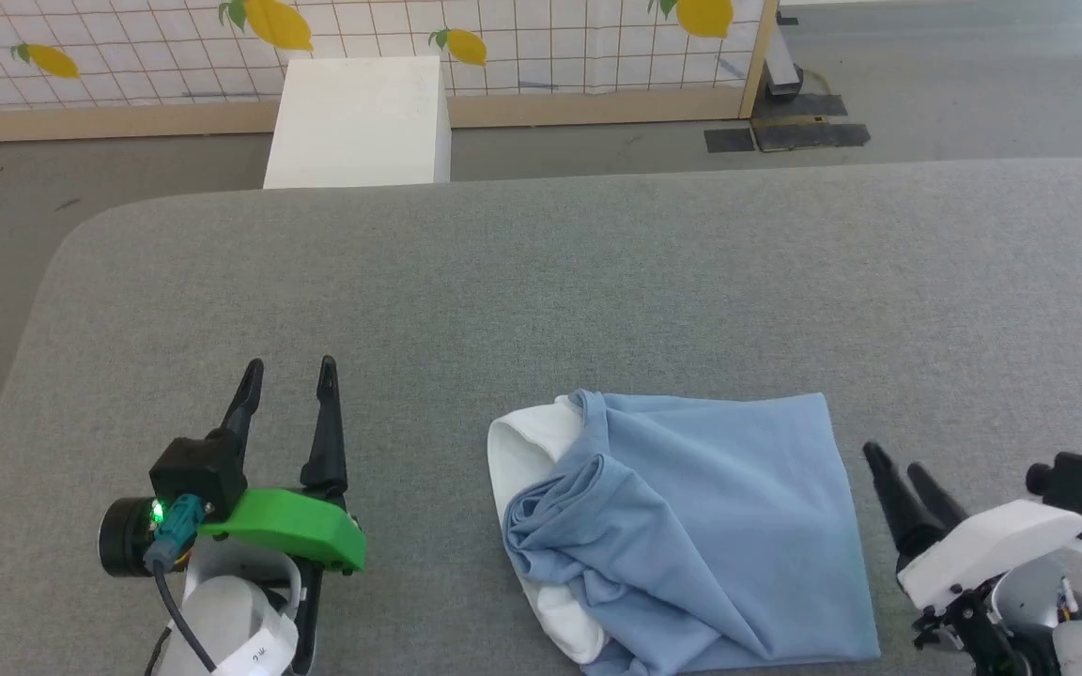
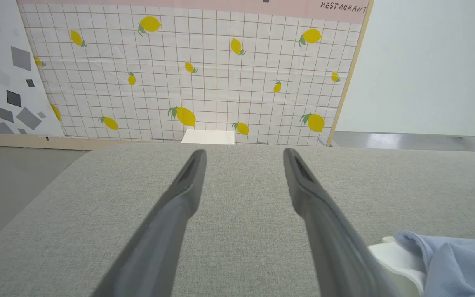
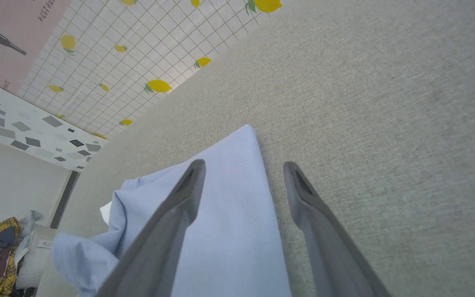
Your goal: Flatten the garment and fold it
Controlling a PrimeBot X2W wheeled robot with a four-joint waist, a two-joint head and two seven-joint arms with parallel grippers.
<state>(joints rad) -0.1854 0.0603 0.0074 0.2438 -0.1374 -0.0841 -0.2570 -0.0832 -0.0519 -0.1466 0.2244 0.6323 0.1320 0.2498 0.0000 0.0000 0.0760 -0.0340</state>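
We see garment (image 1: 691, 526) crumpled on tabletop (image 1: 541, 282), near front edge. left claw (image 1: 290, 363) spread, empty, well aside; right claw (image 1: 890, 458) spread, empty, just beside cloth edge. Our call: light, limp. Pinch corners, drag flat.

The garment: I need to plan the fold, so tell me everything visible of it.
The garment is light blue soft knit, roughly rectangular on the grey fabric surface. Its right part lies smooth; its left is bunched into folds, with a white inner layer showing along that edge. The open right tool sits beside its right edge, not gripping it.
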